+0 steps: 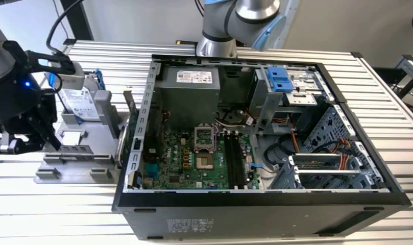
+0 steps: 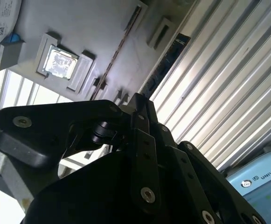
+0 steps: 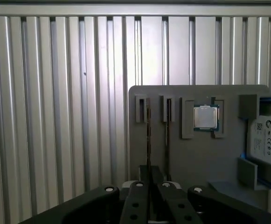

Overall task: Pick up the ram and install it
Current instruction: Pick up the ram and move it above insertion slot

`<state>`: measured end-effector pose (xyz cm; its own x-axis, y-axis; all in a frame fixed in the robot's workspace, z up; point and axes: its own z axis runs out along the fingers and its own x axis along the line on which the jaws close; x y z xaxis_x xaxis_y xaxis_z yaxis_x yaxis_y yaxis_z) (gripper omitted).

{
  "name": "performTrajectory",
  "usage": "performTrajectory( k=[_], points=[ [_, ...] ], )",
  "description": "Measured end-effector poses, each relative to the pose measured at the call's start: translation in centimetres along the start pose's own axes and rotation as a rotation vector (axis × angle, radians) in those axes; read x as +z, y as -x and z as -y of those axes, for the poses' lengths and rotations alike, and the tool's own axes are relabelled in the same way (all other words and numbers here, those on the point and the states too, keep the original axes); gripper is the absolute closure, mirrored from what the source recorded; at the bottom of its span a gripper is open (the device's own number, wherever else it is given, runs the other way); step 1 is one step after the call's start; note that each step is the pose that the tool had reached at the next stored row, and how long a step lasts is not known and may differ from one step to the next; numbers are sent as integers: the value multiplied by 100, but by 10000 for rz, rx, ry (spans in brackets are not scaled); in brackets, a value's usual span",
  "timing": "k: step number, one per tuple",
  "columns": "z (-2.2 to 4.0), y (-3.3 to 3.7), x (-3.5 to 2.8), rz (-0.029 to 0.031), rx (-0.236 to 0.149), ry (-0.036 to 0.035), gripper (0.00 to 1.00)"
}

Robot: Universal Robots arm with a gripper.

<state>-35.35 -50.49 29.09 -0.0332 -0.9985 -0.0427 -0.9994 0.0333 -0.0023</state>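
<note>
The computer case sits on the table, with the tray just beside it on the exterior view's left. The gripper holds the ram above the tray, where a second stick stands in a slot, and the processor chip lies between that stick and the hard drive

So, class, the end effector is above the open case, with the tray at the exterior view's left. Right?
No. The end effector is above the tray, not the case; the tray is at the exterior view's left. The exterior view shows it.
</note>
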Motion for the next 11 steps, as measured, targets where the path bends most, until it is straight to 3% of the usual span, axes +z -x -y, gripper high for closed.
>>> performTrajectory(
  k=[11],
  points=[
    [0,10,-233,1,0,0,100]
  ],
)
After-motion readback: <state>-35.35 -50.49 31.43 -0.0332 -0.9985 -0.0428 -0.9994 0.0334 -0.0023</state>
